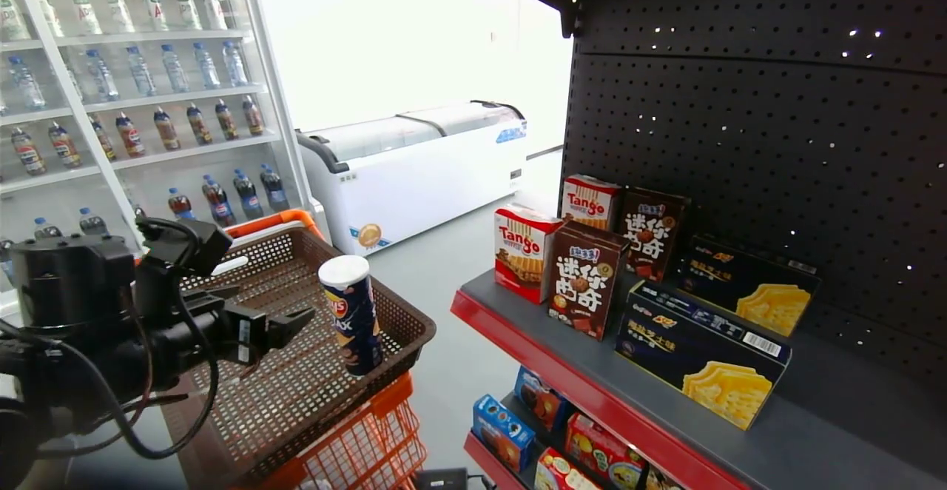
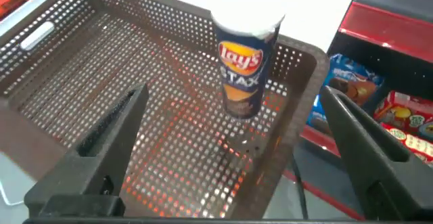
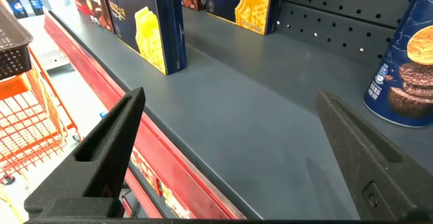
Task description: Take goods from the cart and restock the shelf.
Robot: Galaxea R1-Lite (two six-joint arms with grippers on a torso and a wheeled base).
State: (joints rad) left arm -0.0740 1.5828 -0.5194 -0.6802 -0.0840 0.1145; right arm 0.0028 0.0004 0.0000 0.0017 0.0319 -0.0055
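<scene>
Blue chips can [image 1: 351, 312], white lid, upright in cart basket [image 1: 303, 394]

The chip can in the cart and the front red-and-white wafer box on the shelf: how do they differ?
The chip can is a round dark-blue tube with a white lid; the wafer box is a red-and-white carton. The chip can stands alone in the brown basket; the wafer box sits on the shelf among other boxes. Both stand upright.

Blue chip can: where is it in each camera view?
Head view: chip can upright in the brown basket, centre-left.
Left wrist view: chip can mid-frame, standing in that basket.
Right wrist view: faces the shelf deck instead.
Shared landmark: the shelf's red edge.
</scene>
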